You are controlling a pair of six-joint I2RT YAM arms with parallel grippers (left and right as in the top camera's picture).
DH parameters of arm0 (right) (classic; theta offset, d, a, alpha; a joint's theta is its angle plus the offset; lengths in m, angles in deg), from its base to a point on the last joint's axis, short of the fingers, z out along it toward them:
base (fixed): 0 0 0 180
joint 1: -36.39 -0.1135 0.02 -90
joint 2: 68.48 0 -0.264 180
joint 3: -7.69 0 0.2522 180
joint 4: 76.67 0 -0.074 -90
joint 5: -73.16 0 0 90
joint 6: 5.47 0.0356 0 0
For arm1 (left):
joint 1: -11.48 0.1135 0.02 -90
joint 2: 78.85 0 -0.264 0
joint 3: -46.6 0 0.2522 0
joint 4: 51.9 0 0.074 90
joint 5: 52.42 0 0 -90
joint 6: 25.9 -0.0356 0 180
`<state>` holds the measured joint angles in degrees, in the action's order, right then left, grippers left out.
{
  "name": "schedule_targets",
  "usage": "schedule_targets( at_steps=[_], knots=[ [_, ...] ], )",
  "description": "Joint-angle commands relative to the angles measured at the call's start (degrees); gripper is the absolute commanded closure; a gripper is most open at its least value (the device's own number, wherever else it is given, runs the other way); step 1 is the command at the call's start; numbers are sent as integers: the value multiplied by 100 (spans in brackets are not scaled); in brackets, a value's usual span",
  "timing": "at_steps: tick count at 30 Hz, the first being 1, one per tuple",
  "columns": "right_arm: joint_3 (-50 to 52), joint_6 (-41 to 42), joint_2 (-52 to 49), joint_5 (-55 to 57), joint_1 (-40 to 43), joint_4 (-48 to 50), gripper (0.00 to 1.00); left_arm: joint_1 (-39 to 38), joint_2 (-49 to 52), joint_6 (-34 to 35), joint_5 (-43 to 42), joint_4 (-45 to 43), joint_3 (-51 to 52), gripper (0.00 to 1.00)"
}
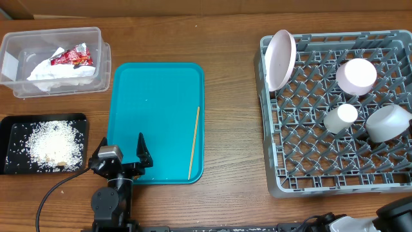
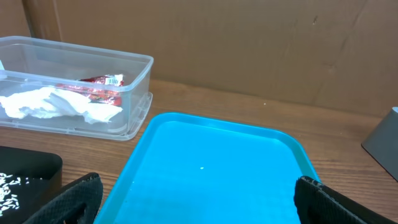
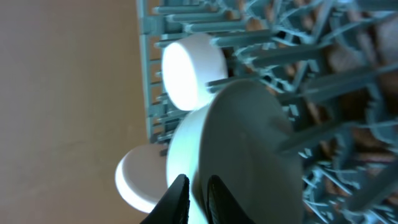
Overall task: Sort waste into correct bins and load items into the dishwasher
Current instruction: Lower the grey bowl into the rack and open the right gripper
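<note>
Wooden stick (image 1: 194, 143) lies alone on the teal tray (image 1: 148, 96); dishes already fill the rack (image 1: 265, 148).
Left fingers (image 2: 74, 199) are spread wide and empty at the tray's lower edge. Right fingers (image 3: 179, 193) are nearly together, just letting go of the white bowl's rim. The likely next move is to finish releasing the bowl into the rack with the right gripper.

In the overhead view the bench (image 1: 232, 38) is being lit brightly and evenly from above; only short, soft shadows are being cast beside the tray (image 1: 154, 116) and the rack (image 1: 335, 187). The left wrist view is being rendered sharp and mildly lit. The right wrist view is being blurred throughout: the cup (image 3: 193, 68) is being blown out to glaring white and the rack's bars are being smeared.
</note>
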<state>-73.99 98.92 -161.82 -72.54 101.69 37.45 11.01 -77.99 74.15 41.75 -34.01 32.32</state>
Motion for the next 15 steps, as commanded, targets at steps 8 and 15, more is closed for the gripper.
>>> schedule_targets(
  at_steps=[8,15],
  knots=[
    [-284,413,940,1309,9,-120,77,-22,-52,-127,70,-13,24,0],
    [-407,275,1646,1322,-177,-249,37,-22,-52,-127,70,-13,24,0]
  ],
)
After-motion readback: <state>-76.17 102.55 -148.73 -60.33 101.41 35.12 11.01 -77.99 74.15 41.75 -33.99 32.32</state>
